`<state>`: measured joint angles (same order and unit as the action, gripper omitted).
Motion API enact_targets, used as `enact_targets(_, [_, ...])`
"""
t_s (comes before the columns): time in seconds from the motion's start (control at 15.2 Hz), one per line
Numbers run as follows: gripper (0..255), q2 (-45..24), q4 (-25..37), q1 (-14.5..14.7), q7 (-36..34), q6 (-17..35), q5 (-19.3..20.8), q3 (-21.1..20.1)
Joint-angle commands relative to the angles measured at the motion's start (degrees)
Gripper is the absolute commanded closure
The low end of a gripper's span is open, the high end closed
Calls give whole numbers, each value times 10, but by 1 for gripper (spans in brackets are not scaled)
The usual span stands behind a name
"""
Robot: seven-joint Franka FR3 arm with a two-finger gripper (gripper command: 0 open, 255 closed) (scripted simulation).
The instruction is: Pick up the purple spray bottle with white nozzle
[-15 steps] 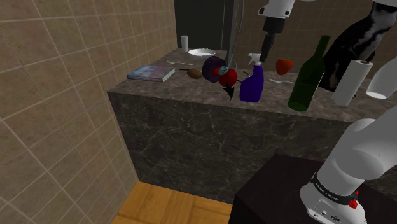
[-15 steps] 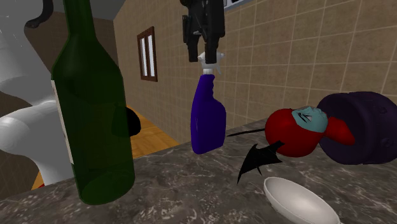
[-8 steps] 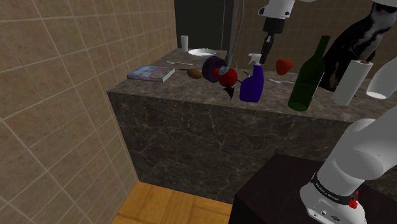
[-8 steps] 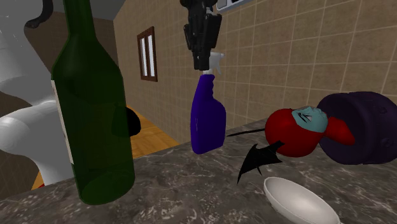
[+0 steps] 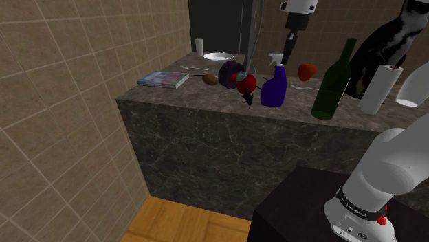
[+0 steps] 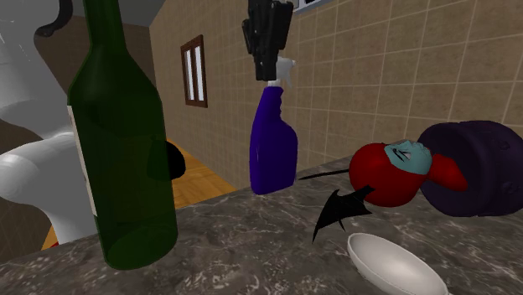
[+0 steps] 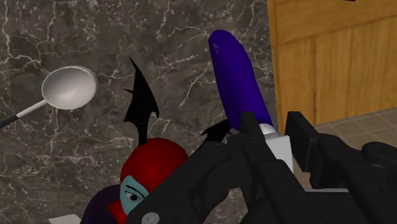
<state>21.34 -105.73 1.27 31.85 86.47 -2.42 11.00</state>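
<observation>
Pincer: the pincer (image 5: 289, 58) is seen hanging straight down and closed narrowly on the white head of the spray bottle (image 5: 273, 88). In the wrist view that head is clasped between the 2 black fingers.
Place of the bottle: the purple bottle is found upright near the front edge of the dark marbled surface (image 5: 206, 130). It is just beside the red toy (image 5: 245, 83) on the shoulder view's left. It is well apart from the green bottle (image 5: 333, 81) on that view's right. Whether its base is clear of the surface cannot be told.
Step in hand: the lift is judged to be at its start, with the grasp in place.
How it is done well: the bottle should be raised straight up and slowly, so that the head is not slipped out of the fingers. The grip is taken high, so a swing of the heavier body below is to be expected. Sideways moves are best put off until the base is well above the toy's black tail. Firm pressure is to be held throughout.
Risk: the toy could be knocked if the body is swung toward it.
Counts: 1 spray bottle, 1 green bottle, 1 red toy, 1 dark round thing (image 5: 230, 70) behind the toy, 1 spoon (image 7: 69, 88), 1 book (image 5: 163, 80), 1 paper roll (image 5: 379, 89), 1 plate (image 5: 218, 56), 1 cup (image 5: 199, 46) and 1 pincer are counted.
</observation>
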Motion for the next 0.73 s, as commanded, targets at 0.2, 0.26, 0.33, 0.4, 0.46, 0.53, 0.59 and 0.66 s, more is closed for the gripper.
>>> enact_targets(0.2, [255, -17, 58, 2, -1, -41, -3, 1])
enact_targets(0.26, [255, -21, 70, 2, -2, -49, -4, 1])
enact_targets(0.33, [255, -25, 82, 2, -2, -58, -4, 2])
enact_targets(0.4, [255, -29, 94, 2, -2, -66, -5, 2])
enact_targets(0.46, [255, -33, 106, 3, -2, -74, -6, 3])
enact_targets(0.53, [255, -37, 119, 3, -2, -82, -6, 3])
enact_targets(0.59, [255, -42, 132, 3, -3, -91, -7, 4])
enact_targets(0.66, [255, -42, 133, 3, -3, -92, -7, 4])
